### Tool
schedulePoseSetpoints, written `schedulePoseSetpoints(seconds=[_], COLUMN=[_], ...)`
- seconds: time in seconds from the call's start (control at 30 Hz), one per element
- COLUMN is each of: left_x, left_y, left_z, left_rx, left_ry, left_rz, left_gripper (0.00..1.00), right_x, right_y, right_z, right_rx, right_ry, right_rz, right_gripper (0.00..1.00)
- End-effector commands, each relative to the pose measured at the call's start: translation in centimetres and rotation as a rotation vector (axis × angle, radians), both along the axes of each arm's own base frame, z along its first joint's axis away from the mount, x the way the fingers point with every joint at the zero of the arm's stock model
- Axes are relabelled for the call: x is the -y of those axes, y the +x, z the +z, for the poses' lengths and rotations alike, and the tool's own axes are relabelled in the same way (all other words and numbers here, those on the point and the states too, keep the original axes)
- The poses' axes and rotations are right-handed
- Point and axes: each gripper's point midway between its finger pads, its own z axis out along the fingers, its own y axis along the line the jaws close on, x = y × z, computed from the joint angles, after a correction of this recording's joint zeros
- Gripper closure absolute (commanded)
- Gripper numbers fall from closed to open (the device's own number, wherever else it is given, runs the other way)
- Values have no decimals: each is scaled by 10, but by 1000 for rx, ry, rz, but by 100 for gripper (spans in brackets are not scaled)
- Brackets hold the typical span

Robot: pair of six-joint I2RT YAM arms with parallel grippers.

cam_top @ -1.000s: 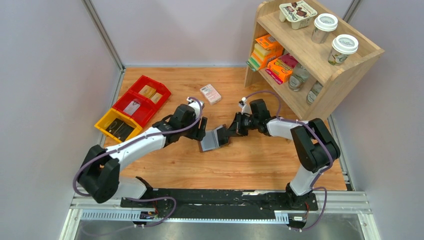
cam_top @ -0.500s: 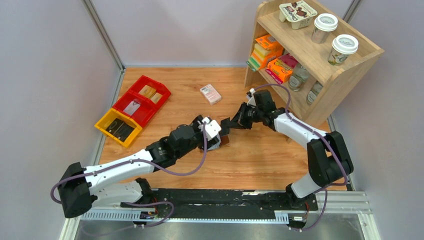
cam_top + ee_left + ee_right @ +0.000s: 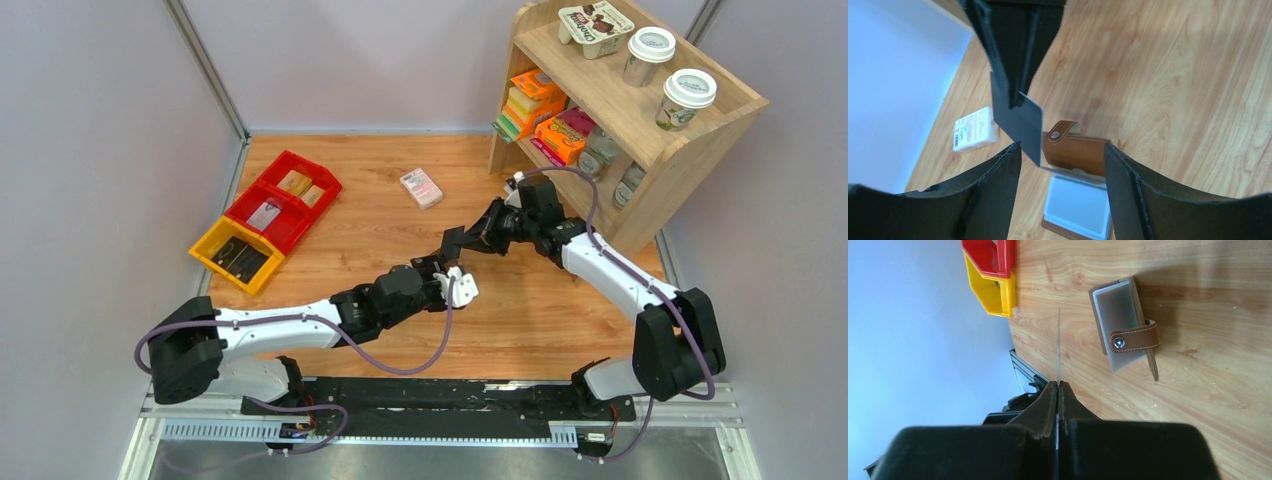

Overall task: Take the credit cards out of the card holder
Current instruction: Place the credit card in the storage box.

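Credit card (image 3: 1020, 122) is sticking out past the fingertips of the right gripper (image 3: 1058, 386), which is pinching it flat and holding it clear of the table beside the card holder (image 3: 1075, 152). The holder is lying unfolded near the middle of the wooden table (image 3: 540, 310), its brown snap tab flopping across a pale pocket. Left gripper (image 3: 1062, 145) is hovering over it, jaws standing wide and gripping nothing; a pink-and-white box (image 3: 421, 187) is sitting farther back, red and yellow bins (image 3: 262, 215) well left.
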Motion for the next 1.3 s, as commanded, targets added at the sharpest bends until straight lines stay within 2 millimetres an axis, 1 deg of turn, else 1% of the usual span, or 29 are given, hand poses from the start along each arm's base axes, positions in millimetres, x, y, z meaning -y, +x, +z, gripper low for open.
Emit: schedulePoseSetpoints(seconds=[0.0,0.03,0.07,0.13,0.27,0.3,0.33,0.37,0.43,0.5,0.53,0.63,0.7,0.73,0.77,0.8,0.83,0.87,0.97,1.0,1.03,1.07,1.1,1.13,1.17,1.2,1.23,1.27], left_x=[21,23,23,25,30,31,31,31,30,27,26,20,16,14,11,7,2,-3,-27,-40,-46,-62,-68,-86,-93,-111,-122,-142], left_y=[9,12,14,16,20,22,23,24,24,23,23,20,19,18,18,18,20,20,31,38,38,44,46,53,53,61,57,62], left_z=[25,22,23,24,25,24,24,22,23,26,24,25,25,27,24,27,24,28,28,33,28,31,31,33,31,35,35,30], left_rx=[79,78,85,90,87,84,82,81,71,63,50,26,2,-12,-39,-50,-89,-107,-188,-196,-234,-248,-284,-286,-330,-339,-374,-404], left_ry=[-44,-32,-33,-35,-37,-34,-34,-30,-39,-51,-52,-66,-77,-94,-104,-123,-142,-167,-240,-267,-277,-295,-323,-333,-374,-407,-432,-443], left_rz=[12,19,35,44,59,64,74,80,92,103,109,122,136,144,156,160,176,183,250,282,301,343,364,413,450,506,536,612], left_gripper=[32,35,37,44,62,70,74,85,100,100,100,100,100,100,100,100,100,100,100,100,100,100,100,100,100,100,100,100], right_x=[0,1,2,2,3,4,4,4,4,4,3,2,0,0,-1,-1,0,1,6,8,10,11,12,13,15,16,17,18], right_y=[-3,-3,-4,-6,-9,-9,-9,-9,-9,-8,-8,-5,-3,-1,-1,0,1,0,-1,-2,-2,-3,-3,-3,-3,-2,-3,-3], right_z=[17,18,18,18,16,17,16,17,18,19,21,26,36,40,44,49,54,60,69,71,74,76,77,78,76,75,72,71], right_rx=[12,13,10,13,6,8,3,9,10,19,24,55,98,121,140,166,192,224,321,347,382,411,441,461,478,500,510,526], right_ry=[42,42,41,38,38,38,38,36,36,42,49,78,104,112,120,123,125,125,98,91,80,65,44,23,0,-17,-32,-46], right_rz=[-35,-38,-40,-42,-48,-49,-50,-51,-55,-54,-53,-60,-53,-53,-48,-48,-43,-37,-19,-12,3,17,31,41,54,67,80,88], right_gripper=[100,100,100,100,100,100,100,100,100,100,99,84,73,65,59,54,49,45,32,28,24,20,16,8,0,0,0,0])
